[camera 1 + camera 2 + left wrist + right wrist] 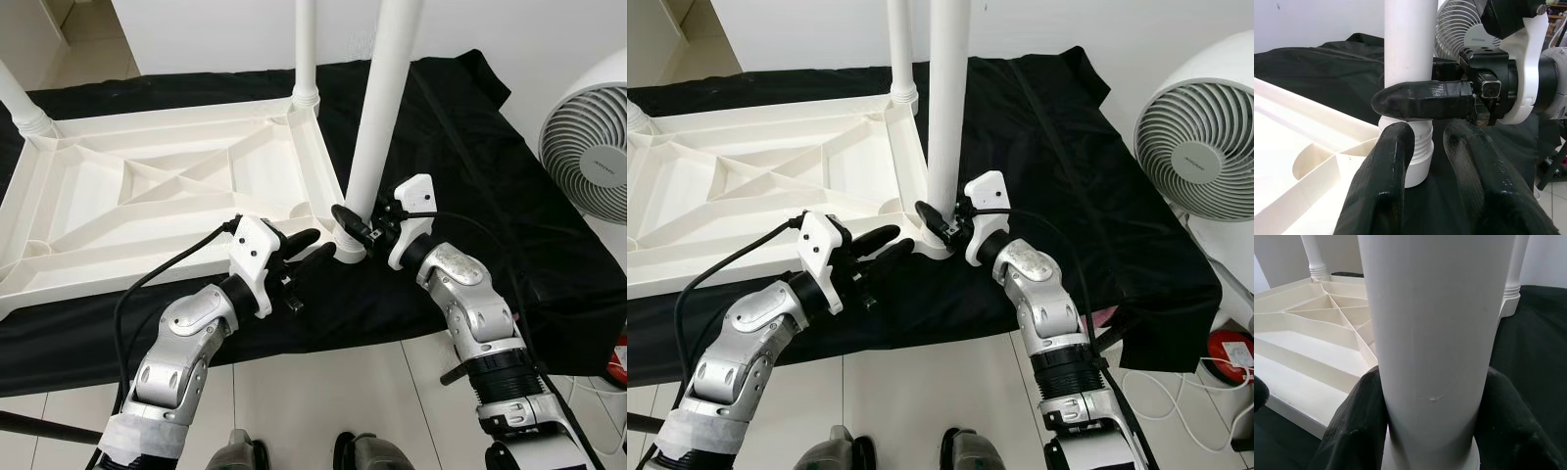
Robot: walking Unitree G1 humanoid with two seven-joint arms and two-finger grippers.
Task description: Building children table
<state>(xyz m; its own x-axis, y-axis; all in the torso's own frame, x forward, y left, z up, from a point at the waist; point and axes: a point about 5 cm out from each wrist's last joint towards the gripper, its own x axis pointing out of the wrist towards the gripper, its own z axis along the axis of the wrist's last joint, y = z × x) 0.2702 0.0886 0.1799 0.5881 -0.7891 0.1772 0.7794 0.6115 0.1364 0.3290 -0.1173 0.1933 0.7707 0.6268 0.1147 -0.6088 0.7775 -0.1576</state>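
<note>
1. Right gripper (355, 227) — both black fingers clamped around the base of the nearest table leg (384, 108), just above its threaded collar; the leg stands upright at the near right corner of the tabletop.
2. Left gripper (306, 251) — fingers parted with nothing between them, tips just beside the same corner socket, close to the right gripper's fingers.
3. Tabletop (147, 186) — white plastic, lying upside down with ribbed underside showing, on a black cloth (470, 166) spread over a work table.
4. Other legs — one upright at the far right corner (306, 49), one at the far left corner (22, 103).
5. White fan (588, 137) — standing to the right, beside the cloth.
</note>
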